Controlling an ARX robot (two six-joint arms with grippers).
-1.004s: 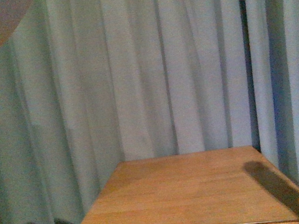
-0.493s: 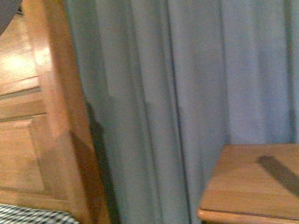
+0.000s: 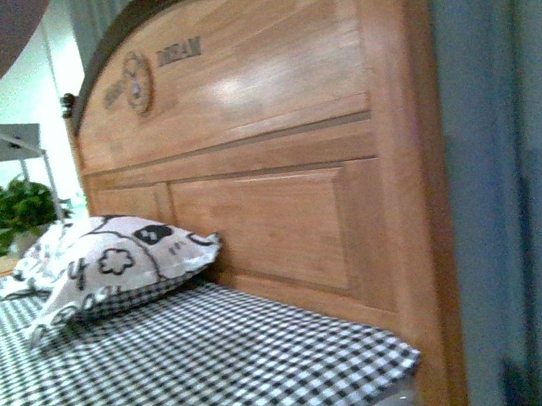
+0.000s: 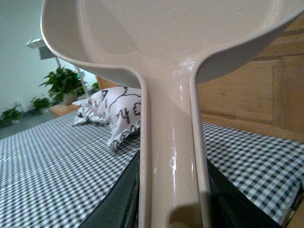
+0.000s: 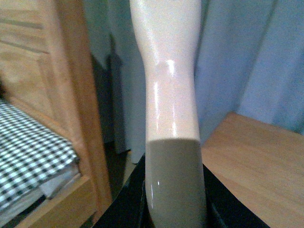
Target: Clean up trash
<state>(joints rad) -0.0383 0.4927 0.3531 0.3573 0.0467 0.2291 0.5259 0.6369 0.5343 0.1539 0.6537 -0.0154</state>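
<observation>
Room light catches the headboard [image 3: 246, 166] and leaves a soft white glare patch on its arched top panel. The wall [image 3: 33, 90] to its left is washed out bright. The curtain [image 3: 520, 178] on its other side sits dim and bluish. The whole front view is soft. Close to the wrist cameras, the dustpan [image 4: 171, 42] and the pale handle [image 5: 166, 95] are out of focus, with glossy glare streaks.

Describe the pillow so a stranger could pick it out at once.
Find the big arched wooden headboard. Below it spreads the black-and-white checked bedcover, and the pillow lies on that, by the headboard, toward the potted plant. It is the only puffy thing there, white with black cartoon doodles rather than fine checks.
</observation>
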